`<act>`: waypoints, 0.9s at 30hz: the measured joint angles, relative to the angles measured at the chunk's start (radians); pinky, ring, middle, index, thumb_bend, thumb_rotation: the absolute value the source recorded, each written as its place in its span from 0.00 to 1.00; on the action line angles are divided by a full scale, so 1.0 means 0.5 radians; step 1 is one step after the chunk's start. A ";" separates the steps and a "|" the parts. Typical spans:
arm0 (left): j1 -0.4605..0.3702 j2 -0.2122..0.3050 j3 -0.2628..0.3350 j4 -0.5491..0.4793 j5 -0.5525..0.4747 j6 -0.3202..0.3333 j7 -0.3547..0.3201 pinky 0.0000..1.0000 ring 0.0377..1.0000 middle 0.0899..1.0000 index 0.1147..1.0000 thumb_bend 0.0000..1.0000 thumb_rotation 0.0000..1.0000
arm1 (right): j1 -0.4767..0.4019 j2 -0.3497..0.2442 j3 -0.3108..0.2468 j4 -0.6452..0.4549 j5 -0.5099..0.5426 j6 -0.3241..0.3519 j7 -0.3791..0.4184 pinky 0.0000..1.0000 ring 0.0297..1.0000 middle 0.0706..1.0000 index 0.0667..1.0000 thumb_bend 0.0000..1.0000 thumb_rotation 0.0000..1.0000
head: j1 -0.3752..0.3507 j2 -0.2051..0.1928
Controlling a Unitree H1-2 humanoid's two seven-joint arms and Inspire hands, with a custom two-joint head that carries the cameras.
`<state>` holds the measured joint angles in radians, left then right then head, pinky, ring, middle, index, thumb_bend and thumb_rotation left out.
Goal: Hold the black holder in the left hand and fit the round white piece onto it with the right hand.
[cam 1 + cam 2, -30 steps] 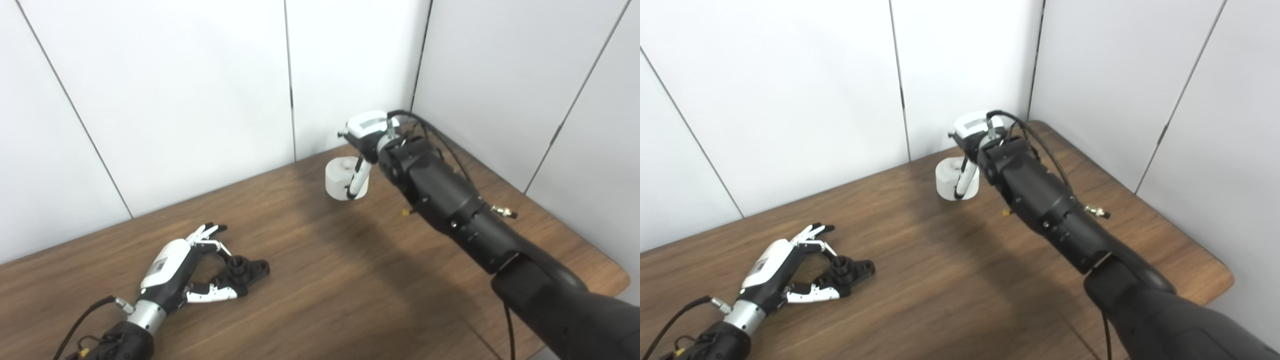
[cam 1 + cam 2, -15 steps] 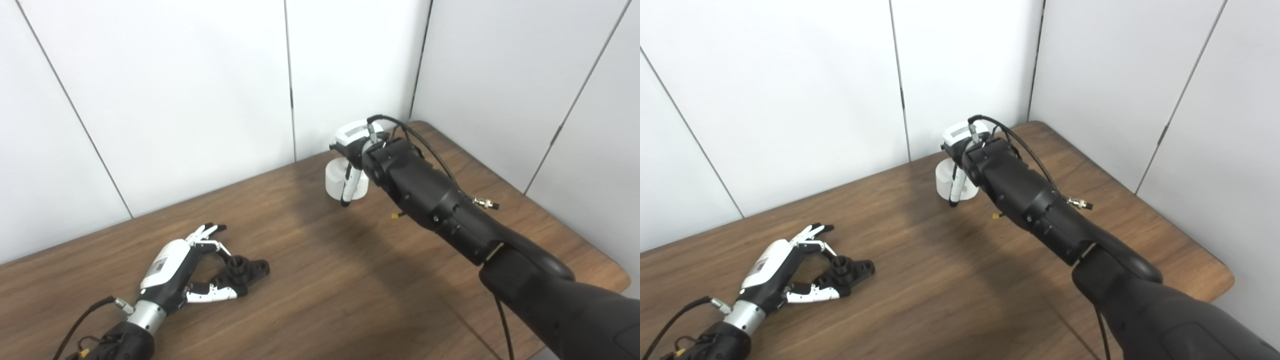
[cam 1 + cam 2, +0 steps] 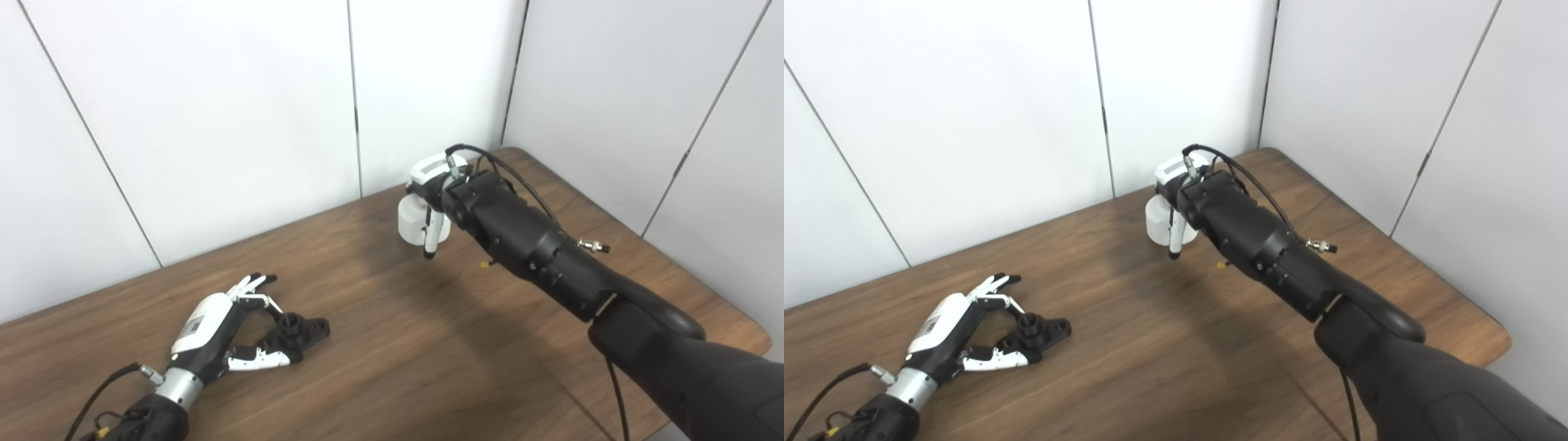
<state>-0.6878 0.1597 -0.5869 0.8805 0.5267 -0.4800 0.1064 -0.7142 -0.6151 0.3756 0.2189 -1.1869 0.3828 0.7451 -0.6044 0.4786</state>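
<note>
The black holder [image 3: 301,331] lies on the wooden table [image 3: 392,343] at the lower left. My left hand [image 3: 211,334] rests on the table around it, fingers apart, thumb on its near side and fingers on its far side, not closed. The round white piece [image 3: 411,222] is at the back of the table near the wall. My right hand [image 3: 436,196] sits over its top with a finger straight down its front. I cannot tell whether the piece is on the table or just above it. The hand hides its top.
White wall panels [image 3: 245,122] close off the table's back and right sides. The table's rounded right corner [image 3: 756,340] is near my right forearm [image 3: 551,263]. Bare wood lies between the two hands.
My right hand has moved left and down over the white piece and its visible finger has straightened down in front of it. The left hand and the holder have not moved.
</note>
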 measured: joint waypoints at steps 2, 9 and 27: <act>-0.006 -0.003 -0.001 0.017 -0.004 -0.001 0.001 0.96 0.99 0.92 0.42 0.52 0.06 | 0.000 -0.004 0.000 0.000 0.001 -0.004 -0.016 1.00 1.00 1.00 0.90 1.00 0.37 | 0.003 -0.006; -0.014 -0.002 -0.014 0.035 -0.032 -0.001 0.002 0.95 0.99 0.93 0.42 0.52 0.06 | 0.002 -0.044 -0.003 -0.002 0.004 -0.005 -0.022 1.00 1.00 1.00 0.89 0.99 0.36 | 0.012 -0.012; -0.026 0.009 -0.044 0.035 -0.032 -0.001 0.017 0.95 0.98 0.92 0.42 0.52 0.06 | 0.025 -0.047 -0.006 -0.007 0.005 -0.004 -0.080 1.00 1.00 1.00 0.89 0.97 0.39 | 0.028 0.009</act>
<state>-0.7007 0.1642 -0.6091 0.8979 0.5107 -0.4804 0.1151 -0.7016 -0.6385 0.3726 0.2153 -1.1843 0.3807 0.7052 -0.5906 0.4832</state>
